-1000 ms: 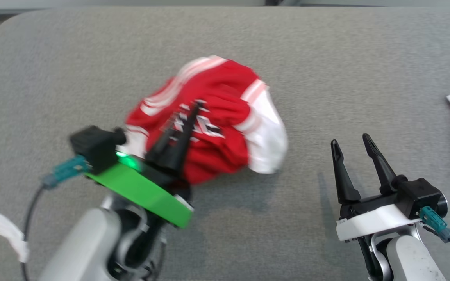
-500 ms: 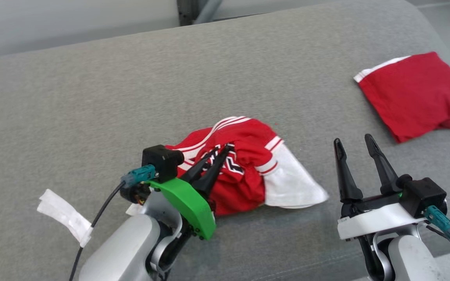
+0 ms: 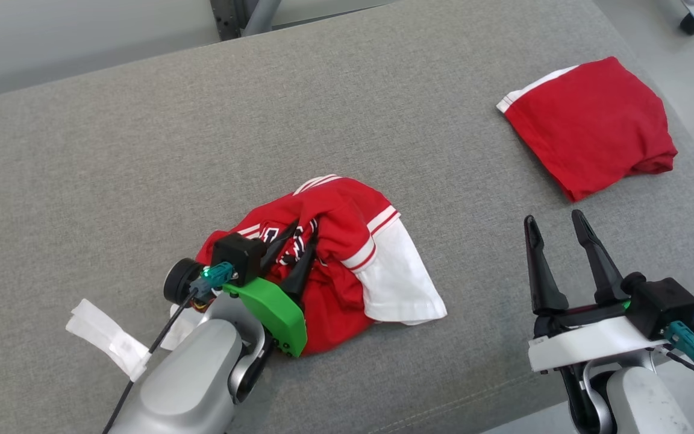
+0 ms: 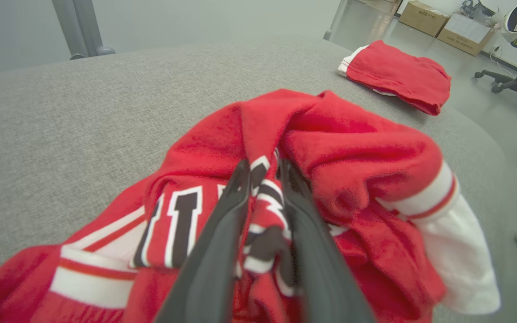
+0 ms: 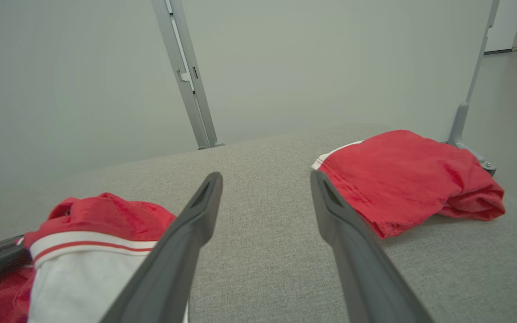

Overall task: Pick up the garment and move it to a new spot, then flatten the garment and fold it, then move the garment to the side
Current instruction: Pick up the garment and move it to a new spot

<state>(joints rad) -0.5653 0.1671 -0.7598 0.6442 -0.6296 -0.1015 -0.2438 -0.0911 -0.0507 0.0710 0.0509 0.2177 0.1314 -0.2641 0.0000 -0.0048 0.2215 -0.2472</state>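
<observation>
Left fingers (image 4: 225, 229), pressed together a moment ago, now slightly parted, fold of garment (image 3: 335, 235) between them; pinching or loose, cannot tell. Garment heaped, crumpled, on grey tabletop (image 3: 142, 150). Right fingers (image 3: 538, 271) spread wide, empty, well apart from it.

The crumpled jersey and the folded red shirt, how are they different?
The jersey is a bunched-up heap; the folded shirt lies flat and neat. The jersey shows black-and-white letters, stripes and a white sleeve; the folded shirt is plain red with a thin white edge. The jersey has cloth between the fingers of the left gripper; nothing touches the folded shirt. Both are red and lie on the grey table.
</observation>
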